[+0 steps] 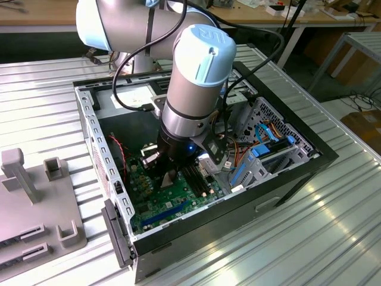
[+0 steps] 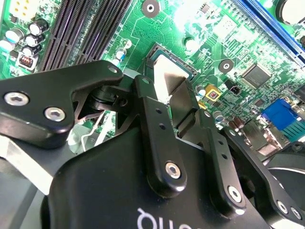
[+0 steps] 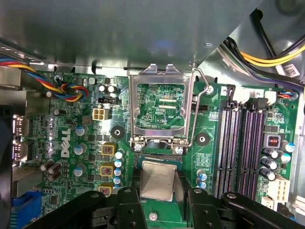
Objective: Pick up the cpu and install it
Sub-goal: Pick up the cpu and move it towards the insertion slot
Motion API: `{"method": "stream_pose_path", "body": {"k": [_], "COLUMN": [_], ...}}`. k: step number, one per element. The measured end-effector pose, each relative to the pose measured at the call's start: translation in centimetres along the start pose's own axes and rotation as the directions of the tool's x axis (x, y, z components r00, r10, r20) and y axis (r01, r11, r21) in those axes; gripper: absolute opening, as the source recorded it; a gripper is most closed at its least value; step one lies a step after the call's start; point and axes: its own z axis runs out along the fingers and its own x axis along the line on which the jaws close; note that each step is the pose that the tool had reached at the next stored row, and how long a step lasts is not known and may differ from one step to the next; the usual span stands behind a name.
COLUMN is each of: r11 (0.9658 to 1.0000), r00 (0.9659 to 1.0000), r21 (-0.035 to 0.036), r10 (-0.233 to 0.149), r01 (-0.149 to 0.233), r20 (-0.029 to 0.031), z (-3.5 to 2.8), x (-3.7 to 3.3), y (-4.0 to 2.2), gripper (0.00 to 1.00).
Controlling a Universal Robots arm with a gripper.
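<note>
Fingers (image 3: 128, 210) pinch the cpu (image 3: 157, 180) between their two tips.

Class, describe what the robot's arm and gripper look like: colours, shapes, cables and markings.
The arm is built of silver-grey cylinders with pale blue round caps; black cables loop beside it. The gripper is matt black, made of rounded jointed bars studded with silver screws, with white lettering on its body.
</note>
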Motion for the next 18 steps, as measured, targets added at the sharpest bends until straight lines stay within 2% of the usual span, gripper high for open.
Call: {"method": "stream_pose_path", "body": {"k": [12, 18], "r11": [0.9992, 0.9991], "r00": [0.9992, 0.9991], "r21": [0.0049, 0.0078], "r10": [-0.04, -0.043], "r01": [0.04, 0.043], "r20": [-0.0003, 0.0017], "z": [0.01, 0.02], "x": [0.16, 0.25], "y": [0.02, 0.03], "gripper": [0.42, 0.42]}}
